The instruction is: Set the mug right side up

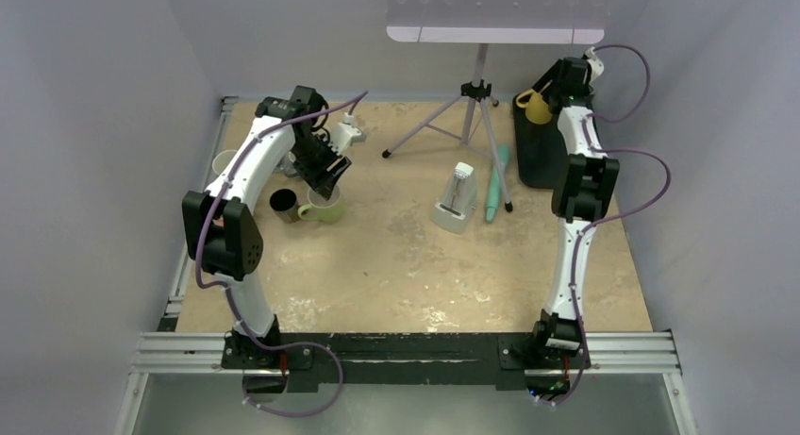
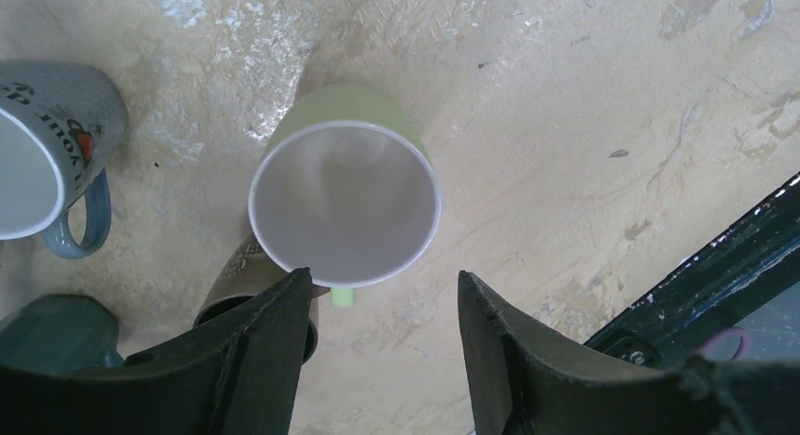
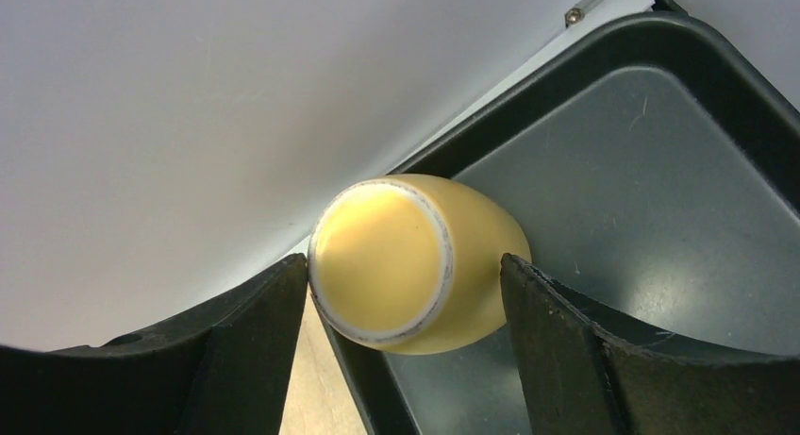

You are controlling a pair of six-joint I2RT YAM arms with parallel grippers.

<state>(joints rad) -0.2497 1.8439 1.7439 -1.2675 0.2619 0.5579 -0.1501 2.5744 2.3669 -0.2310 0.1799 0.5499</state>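
Open right claw straddled an upside-down yellow ceramic mug on a black tray: seemingly the grasp step, closing next. Left claw hung open, empty, over the table.

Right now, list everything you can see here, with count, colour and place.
green mug: one, pale green, upright, table's left side
grey mug: one, grey, printed, beside green mug
dark mug: one, brownish, next to green mug
yellow mug: one, yellow, base up, in the tray
tray: one, black, far right
tripod: one, light grey, far middle
white object: one, white, centre right
teal object: one, teal, beside white object
left end effector: one, black, open above green mug
right end effector: one, black, straddling yellow mug
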